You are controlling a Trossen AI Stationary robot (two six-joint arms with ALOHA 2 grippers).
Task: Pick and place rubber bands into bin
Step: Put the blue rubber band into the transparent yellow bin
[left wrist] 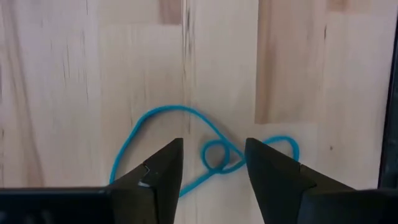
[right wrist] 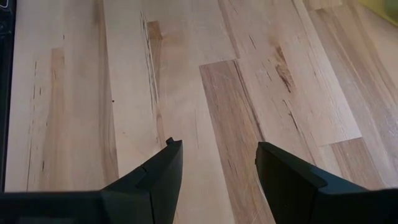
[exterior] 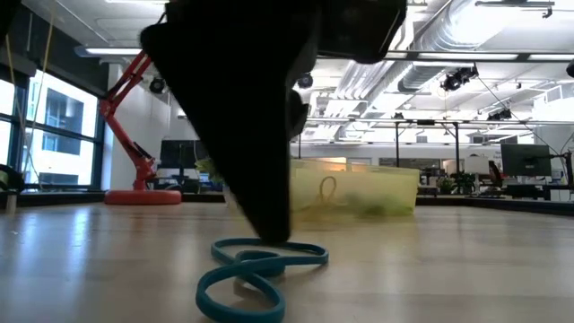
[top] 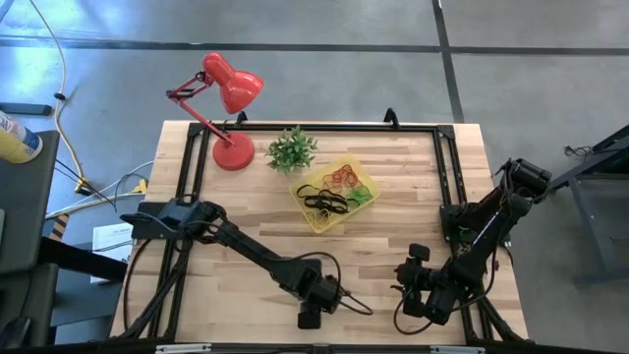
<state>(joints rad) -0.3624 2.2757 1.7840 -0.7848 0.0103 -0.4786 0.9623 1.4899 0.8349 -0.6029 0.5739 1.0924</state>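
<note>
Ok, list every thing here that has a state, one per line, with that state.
Blue rubber band: loose, twisted into loops, flat on the table, outside the bin.
Bin: upright on the table, holding black, red, orange and green rubber bands.
Left gripper: fingers open, straddling the blue band.
Right gripper: fingers open, empty, over bare wood.
Lamp: standing; lit or not, cannot tell.
Plant: upright beside the bin.

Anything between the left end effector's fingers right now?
Yes: the blue band's twisted middle lies on the table between the open left end effector's fingers, in the left wrist view.
</note>
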